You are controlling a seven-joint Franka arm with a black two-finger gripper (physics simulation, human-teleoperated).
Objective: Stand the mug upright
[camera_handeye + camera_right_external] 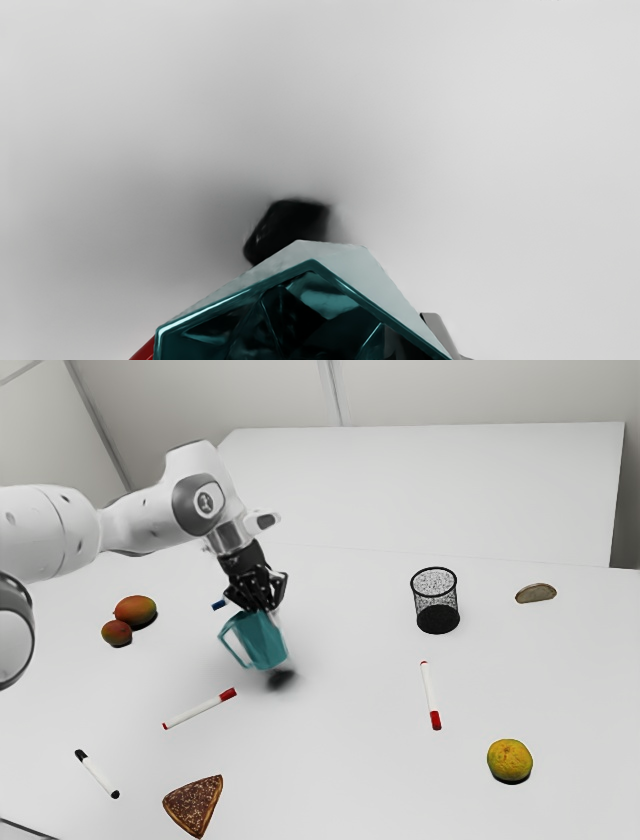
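Observation:
My gripper (263,607) is at the upper end of the teal mug (260,640) in the exterior view, shut on its rim wall. The mug hangs slightly tilted above the table, opening toward the hand and handle toward the exterior view's left. A dark patch lies on the table just below it. The wrist view looks into the open mouth of the mug (312,265); there my gripper (416,336) has one grey finger outside the wall and a grey part inside, the rest hidden.
Around the mug on the table (340,760) are a red-capped marker (200,709), two mangoes (136,611) and a blue-tipped item (219,604). Farther off are a black mesh cup (436,602), another red-capped marker (430,695), an orange-yellow fruit (510,760) and a pie-like slice (194,804).

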